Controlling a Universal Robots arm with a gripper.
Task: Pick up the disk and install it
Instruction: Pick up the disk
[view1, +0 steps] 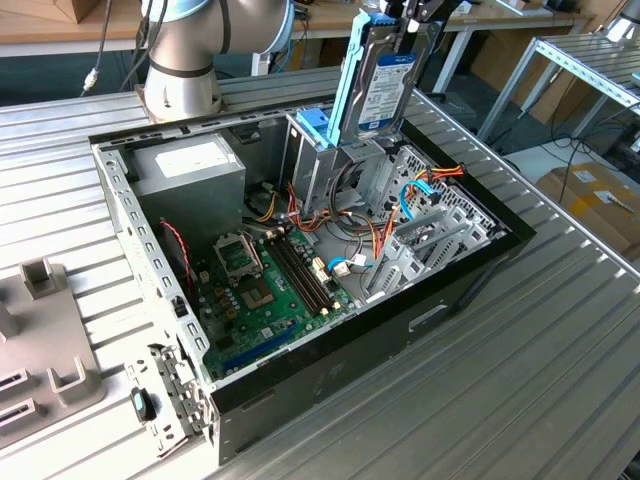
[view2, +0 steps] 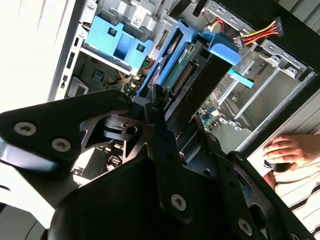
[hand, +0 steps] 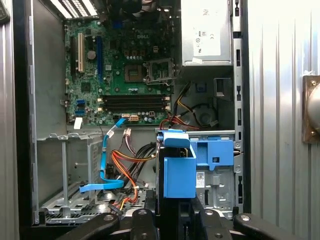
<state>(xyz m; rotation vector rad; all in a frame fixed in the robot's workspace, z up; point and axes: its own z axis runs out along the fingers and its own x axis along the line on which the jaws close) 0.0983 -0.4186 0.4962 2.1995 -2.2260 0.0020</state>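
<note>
The disk, a silver-grey drive with a white-and-blue label in a light-blue carrier rail, hangs upright just above the metal drive cage of the open computer case. My gripper is shut on its upper end. In the second wrist view the disk runs edge-on away from the gripper toward the cage. In the first wrist view the carrier's blue end sits right past the gripper, beside the cage's blue bracket.
The open case lies on a ribbed metal table, with the motherboard, power supply and loose orange and blue cables inside. The arm's base stands behind. Grey fixtures lie at the exterior view's left. A hand rests beside the case.
</note>
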